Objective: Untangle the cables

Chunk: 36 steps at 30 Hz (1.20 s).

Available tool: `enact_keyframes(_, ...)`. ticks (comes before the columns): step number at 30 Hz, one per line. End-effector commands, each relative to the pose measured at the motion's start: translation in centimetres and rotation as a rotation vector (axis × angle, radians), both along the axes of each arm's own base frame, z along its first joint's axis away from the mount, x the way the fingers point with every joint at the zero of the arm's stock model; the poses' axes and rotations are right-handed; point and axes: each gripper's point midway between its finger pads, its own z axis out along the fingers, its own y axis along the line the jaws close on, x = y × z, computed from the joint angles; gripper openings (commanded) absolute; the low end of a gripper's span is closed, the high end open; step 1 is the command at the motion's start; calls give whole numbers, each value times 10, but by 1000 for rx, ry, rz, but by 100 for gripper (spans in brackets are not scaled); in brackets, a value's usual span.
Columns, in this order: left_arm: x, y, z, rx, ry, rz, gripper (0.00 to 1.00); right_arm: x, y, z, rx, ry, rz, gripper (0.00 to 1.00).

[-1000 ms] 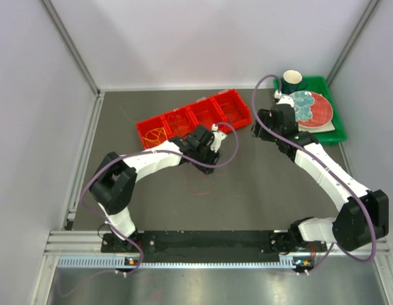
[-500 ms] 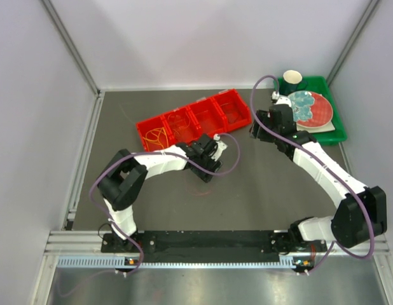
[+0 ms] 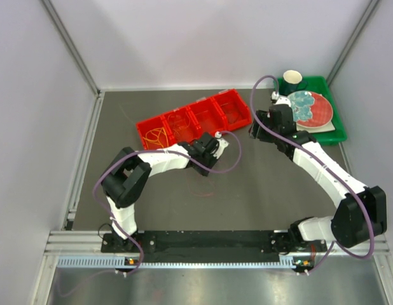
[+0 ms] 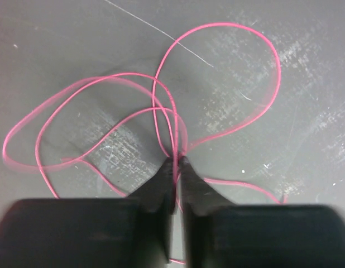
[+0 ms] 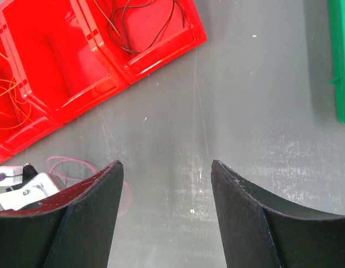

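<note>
A thin pink cable [image 4: 173, 134] lies in several overlapping loops on the dark mat. My left gripper [image 4: 177, 161] is shut on it where its strands cross. From above, the left gripper [image 3: 207, 164] points down at the mat just in front of the red bins, with the faint pink cable [image 3: 200, 189] near it. A black cable [image 5: 140, 25] and an orange cable [image 5: 8, 95] lie in separate red compartments; a yellow cable [image 3: 155, 135] fills the leftmost one. My right gripper [image 5: 167, 164] hangs open over bare mat, holding nothing.
The red row of bins [image 3: 212, 105] stands diagonally at the back centre. A green tray [image 3: 333, 135] at the back right carries a red plate [image 3: 314, 108] and a dark cup [image 3: 292, 79]. Grey walls and metal rails enclose the mat.
The left wrist has moved slightly over the pink cable and its elbow has swung right. The right arm has stayed still.
</note>
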Motion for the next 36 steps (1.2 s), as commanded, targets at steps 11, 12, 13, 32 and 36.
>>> enact_keyframes(11, 30, -14, 63, -135, -101, 63, 0, 6, -5, 27, 20, -73, -36, 64)
enact_keyframes(12, 35, -19, 78, -164, -126, 64, 0, 5, -6, 27, 21, -73, -38, 64)
enact_keyframes(13, 39, -21, 86, -179, -139, 69, 0, 5, -7, 27, 17, -74, -43, 64)
enact_keyframes(32, 128, -41, 239, -486, -480, 208, 0, 1, -18, 32, -21, -95, -73, 64)
enact_keyframes(36, 149, -40, 249, -506, -508, 219, 0, 2, -18, 32, -20, -95, -72, 64)
